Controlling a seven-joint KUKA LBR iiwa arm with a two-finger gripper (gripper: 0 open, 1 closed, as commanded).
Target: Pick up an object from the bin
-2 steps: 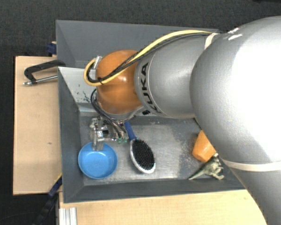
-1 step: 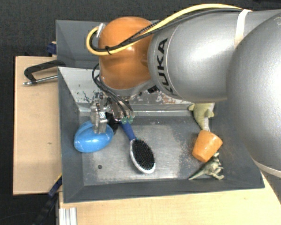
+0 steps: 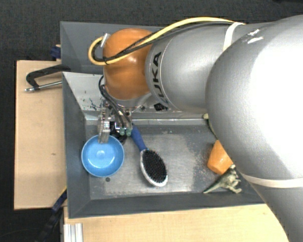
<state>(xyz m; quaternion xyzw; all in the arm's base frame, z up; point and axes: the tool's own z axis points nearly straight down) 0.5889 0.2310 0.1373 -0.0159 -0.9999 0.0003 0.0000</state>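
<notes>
My gripper (image 3: 107,130) hangs over the left part of the bin, its fingertip at the far rim of a blue round bowl (image 3: 102,157). Just to the right lies a hairbrush (image 3: 150,161) with a blue handle, white head and black bristles, its handle end close to the gripper. Whether the fingers grasp the bowl's rim is not clear.
An orange object (image 3: 218,158) lies at the right side of the bin, partly hidden by the arm. A small olive-green toy figure (image 3: 227,182) rests near the front right corner. The arm covers the bin's back and right.
</notes>
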